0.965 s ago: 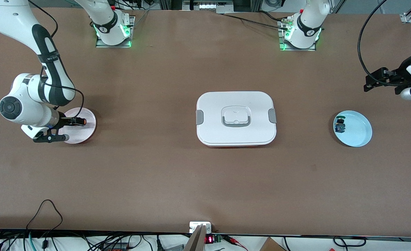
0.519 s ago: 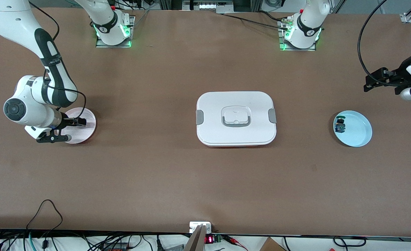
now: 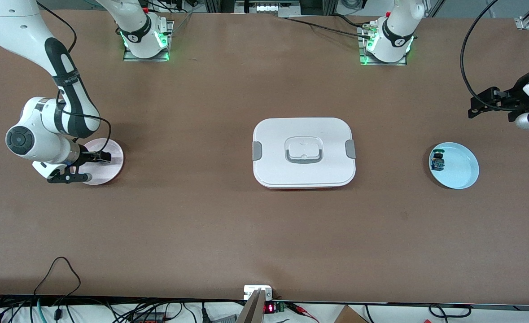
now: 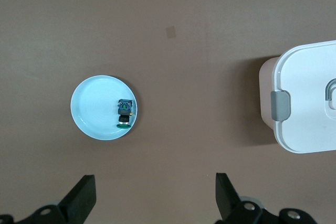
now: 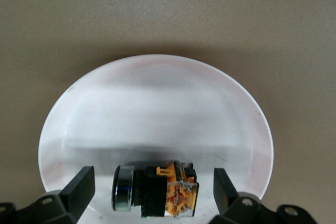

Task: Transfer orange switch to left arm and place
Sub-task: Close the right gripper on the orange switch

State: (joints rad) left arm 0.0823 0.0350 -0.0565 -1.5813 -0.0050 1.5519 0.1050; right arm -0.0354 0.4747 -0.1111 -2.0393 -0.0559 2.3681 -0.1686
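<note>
- Two arms, one tiny part: the right gripper [image 5: 152, 198] is down low over the pink plate [image 3: 111, 162] at the right arm's end of the table, fingers spread wide with the orange switch [image 5: 157, 189] lying on its side on the plate between them. Nothing is pinched yet, there's daylight on both sides.
- That straddle makes sense to me: open jaws either side of the switch body means it only has to close to grab it.
- Left gripper [image 4: 152, 203] hangs up high, toward the left arm's end of the table, also wide open and empty. Looks like it's just waiting for its turn.
- From its wrist view you see the blue plate [image 4: 89, 108] below it, holding the blue-and-green switch [image 4: 125, 113], which isn't the one we want.
- The box [image 3: 303, 152] sits dead centre between the two plates, lid on, so it's basically the obstacle. My guess is the handoff has to happen above it or round it.
- Task-wise this seems very early, pickup not done.
</note>
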